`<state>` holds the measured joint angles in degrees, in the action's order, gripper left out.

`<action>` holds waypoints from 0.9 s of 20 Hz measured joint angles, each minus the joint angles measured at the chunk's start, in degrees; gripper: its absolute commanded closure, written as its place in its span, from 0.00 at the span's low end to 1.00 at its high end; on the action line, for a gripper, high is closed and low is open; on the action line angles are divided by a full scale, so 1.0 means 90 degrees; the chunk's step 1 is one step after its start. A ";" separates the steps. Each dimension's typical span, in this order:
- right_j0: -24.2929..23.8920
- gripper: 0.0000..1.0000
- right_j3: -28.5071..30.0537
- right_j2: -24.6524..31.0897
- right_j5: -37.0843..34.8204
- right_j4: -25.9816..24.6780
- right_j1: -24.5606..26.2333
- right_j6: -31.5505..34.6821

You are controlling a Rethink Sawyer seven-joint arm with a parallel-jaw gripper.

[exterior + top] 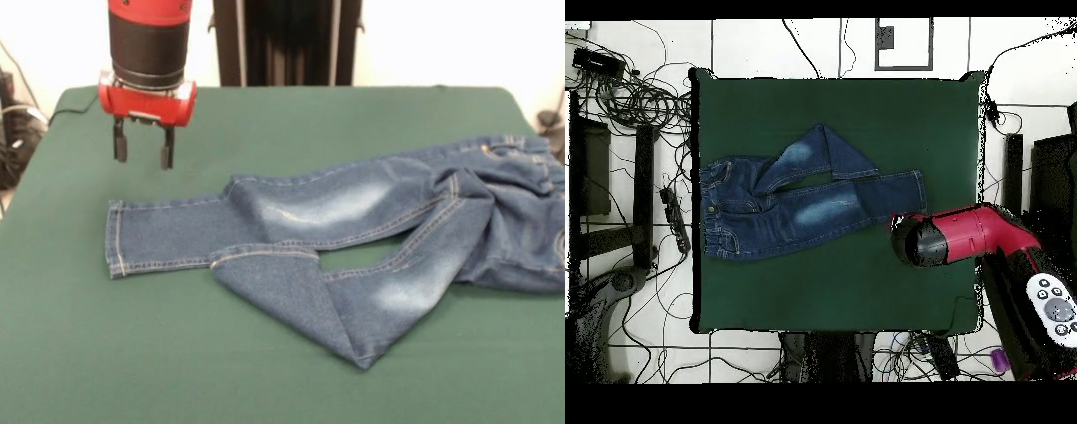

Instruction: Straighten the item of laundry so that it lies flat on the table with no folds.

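Note:
A small pair of blue denim jeans (353, 230) (790, 195) lies across the green table (265, 124) (835, 280). One leg runs out straight, its cuff at the left of the front view. The other leg is folded back on itself in a V, its hem lying over the straight leg. The waistband sits bunched at the right table edge in the front view. My gripper (141, 152) hangs open and empty above the table, just behind the straight leg's cuff. From overhead the red arm (950, 238) hides the fingers.
Cables and black stands (625, 100) surround the table on the floor. A cable (18, 115) lies on the table's far left corner in the front view.

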<state>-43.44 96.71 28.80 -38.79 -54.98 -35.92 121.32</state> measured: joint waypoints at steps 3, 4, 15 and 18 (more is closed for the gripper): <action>-0.0125 0.00 0.0037 0.0008 0.0025 0.0241 -0.0018 0.0000; -0.0186 0.00 0.0055 0.0004 0.0048 0.0331 -0.0030 0.0000; 0.0028 0.00 -0.0138 -0.1023 0.1371 0.0639 0.0248 0.0186; 0.0331 0.00 -0.0316 -0.1357 0.2092 0.0693 0.0553 0.0306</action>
<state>-40.47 93.87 16.58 -19.96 -48.74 -30.94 124.08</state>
